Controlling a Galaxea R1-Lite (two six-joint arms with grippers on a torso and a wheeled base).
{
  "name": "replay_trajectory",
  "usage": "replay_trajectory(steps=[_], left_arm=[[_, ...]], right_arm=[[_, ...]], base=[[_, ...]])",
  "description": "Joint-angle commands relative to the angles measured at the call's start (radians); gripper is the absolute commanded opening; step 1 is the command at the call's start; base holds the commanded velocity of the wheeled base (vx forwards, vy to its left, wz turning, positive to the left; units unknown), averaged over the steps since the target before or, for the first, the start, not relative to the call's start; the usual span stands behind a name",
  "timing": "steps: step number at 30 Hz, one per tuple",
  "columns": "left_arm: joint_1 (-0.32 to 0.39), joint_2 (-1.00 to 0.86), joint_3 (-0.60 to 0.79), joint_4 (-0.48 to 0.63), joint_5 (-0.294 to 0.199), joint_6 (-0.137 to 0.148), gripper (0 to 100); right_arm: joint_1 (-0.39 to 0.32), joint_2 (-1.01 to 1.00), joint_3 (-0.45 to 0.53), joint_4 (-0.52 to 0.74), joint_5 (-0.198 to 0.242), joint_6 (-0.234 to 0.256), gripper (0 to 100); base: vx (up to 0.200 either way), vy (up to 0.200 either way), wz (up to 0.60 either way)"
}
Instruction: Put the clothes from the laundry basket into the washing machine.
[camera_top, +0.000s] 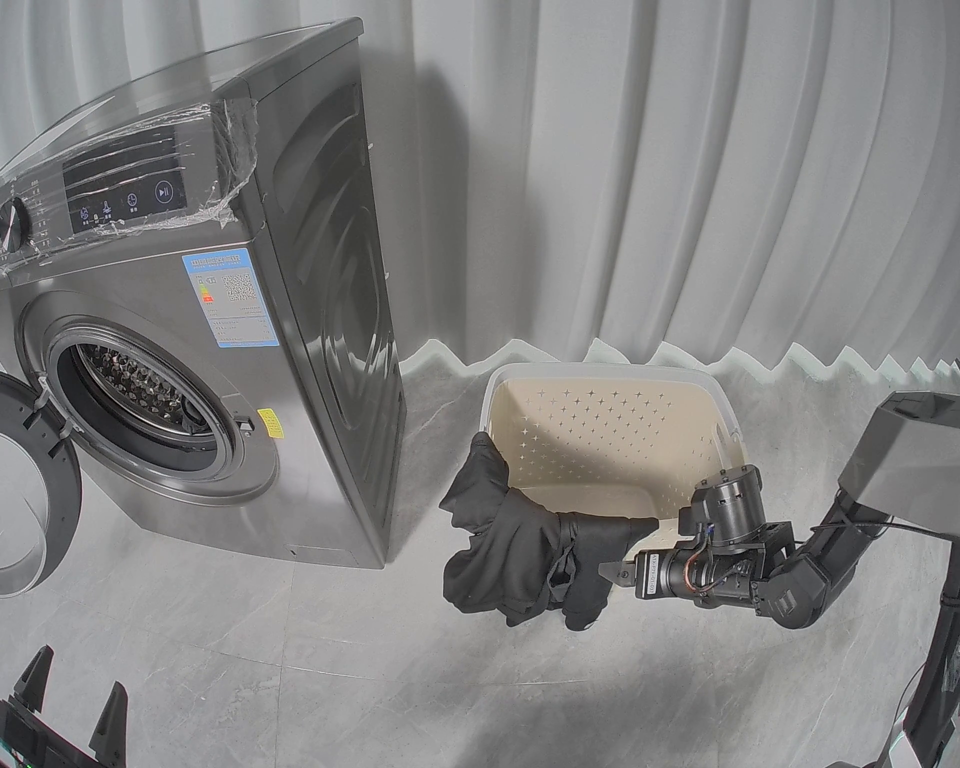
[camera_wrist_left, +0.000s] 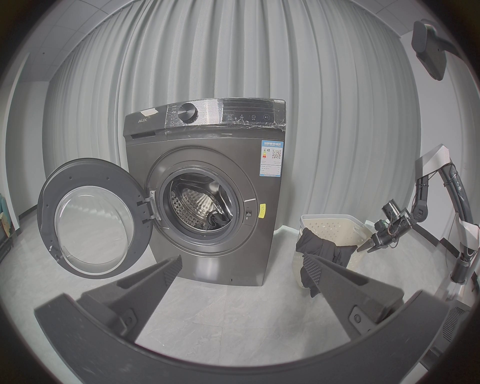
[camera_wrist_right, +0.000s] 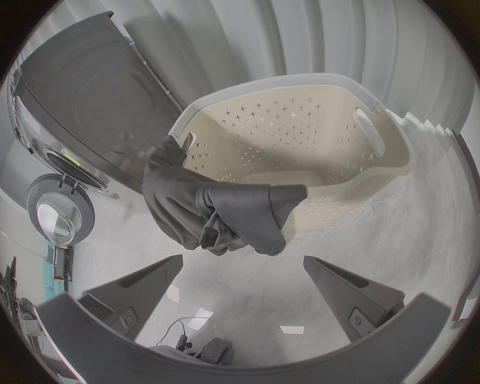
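A black garment (camera_top: 520, 550) hangs over the front left rim of the cream laundry basket (camera_top: 610, 430), mostly outside it. Through the right wrist view the garment (camera_wrist_right: 215, 210) lies bunched just beyond my right gripper (camera_wrist_right: 242, 262), which is open with nothing between its fingers. From the head view that gripper (camera_top: 612, 572) points left, level with the garment's lower fold. The grey washing machine (camera_top: 200, 380) stands left of the basket with its round door (camera_top: 30, 490) swung open. A dark item (camera_wrist_left: 217, 217) lies in the drum. My left gripper (camera_top: 72, 690) is open, low, facing the machine.
White curtains (camera_top: 650, 180) hang behind the basket and the machine. Bare grey floor (camera_top: 330, 660) lies between me, the machine and the basket. The open door (camera_wrist_left: 92, 217) juts out on the machine's left side.
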Motion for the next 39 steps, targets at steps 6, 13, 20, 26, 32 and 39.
replay_trajectory(steps=[6, 13, 20, 26, 32, 39], left_arm=[[0.000, -0.016, 0.016, 0.000, 0.002, -0.001, 100], [0.000, -0.016, 0.016, 0.000, 0.002, -0.001, 100], [0.000, -0.016, 0.016, 0.000, 0.000, -0.001, 100], [0.000, -0.016, 0.016, 0.000, 0.002, -0.001, 100], [0.000, -0.016, 0.016, 0.000, 0.002, -0.001, 100], [0.000, -0.016, 0.016, 0.000, 0.002, -0.001, 100]], right_arm=[[0.007, 0.119, -0.087, -0.003, -0.008, 0.001, 100], [0.007, 0.197, -0.144, -0.096, -0.009, -0.002, 100], [0.007, 0.266, -0.191, -0.144, -0.013, -0.005, 100], [0.009, 0.284, -0.239, -0.148, -0.013, 0.000, 100], [0.007, 0.316, -0.256, -0.179, -0.016, -0.003, 100], [0.006, 0.338, -0.265, -0.245, -0.017, -0.005, 0]], base=[[0.000, 0.000, 0.00], [0.000, 0.000, 0.00], [0.000, 0.000, 0.00], [0.000, 0.000, 0.00], [0.000, 0.000, 0.00], [0.000, 0.000, 0.00]])
